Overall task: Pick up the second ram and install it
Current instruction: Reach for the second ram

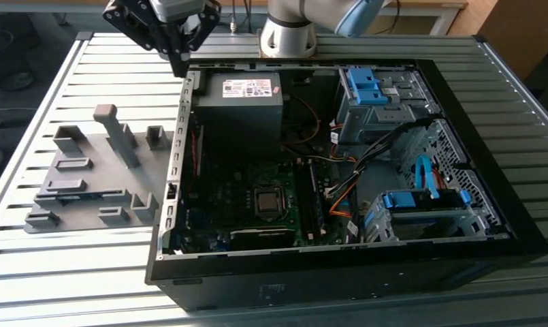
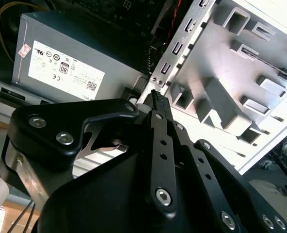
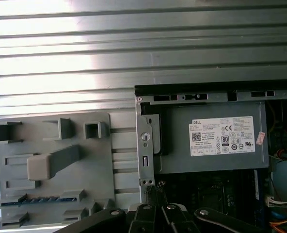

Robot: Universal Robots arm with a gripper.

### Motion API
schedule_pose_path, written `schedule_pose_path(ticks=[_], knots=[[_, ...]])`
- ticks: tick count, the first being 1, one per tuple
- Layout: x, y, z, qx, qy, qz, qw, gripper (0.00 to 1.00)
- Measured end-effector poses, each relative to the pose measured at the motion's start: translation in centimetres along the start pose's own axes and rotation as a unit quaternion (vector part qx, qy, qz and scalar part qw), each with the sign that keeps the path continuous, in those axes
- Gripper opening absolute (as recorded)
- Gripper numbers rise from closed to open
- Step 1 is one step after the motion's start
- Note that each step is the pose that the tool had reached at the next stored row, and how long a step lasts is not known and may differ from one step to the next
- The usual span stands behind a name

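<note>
Ram [image 1: 77,197]: a thin blue strip, lying flat in a slot of the grey holder.
Holder [image 1: 97,178]: sits on the worktop [image 1: 37,272], just beside the case, on the exterior view's left.
Case [image 1: 519,231]: open on top, with boards and wires inside.
End effector [image 1: 180,68]: fingers pressed together, holding nothing, up over the case edge near the grey power box [image 1: 237,102], well apart from the ram.

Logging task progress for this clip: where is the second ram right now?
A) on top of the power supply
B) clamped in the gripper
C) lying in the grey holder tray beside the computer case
C: the second ram lies in the grey holder tray, while the gripper hangs empty over the edge of the computer case.
</note>
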State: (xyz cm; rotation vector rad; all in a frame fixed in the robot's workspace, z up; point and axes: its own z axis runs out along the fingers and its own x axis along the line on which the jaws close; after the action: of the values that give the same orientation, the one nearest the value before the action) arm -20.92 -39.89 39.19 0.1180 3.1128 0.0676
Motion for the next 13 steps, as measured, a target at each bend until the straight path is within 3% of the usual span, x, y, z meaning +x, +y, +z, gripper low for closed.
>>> schedule_pose_path(ticks=[13], knots=[[0.94,-0.07,-0.01,0.0,0.0,0.0,1.0,0.11]])
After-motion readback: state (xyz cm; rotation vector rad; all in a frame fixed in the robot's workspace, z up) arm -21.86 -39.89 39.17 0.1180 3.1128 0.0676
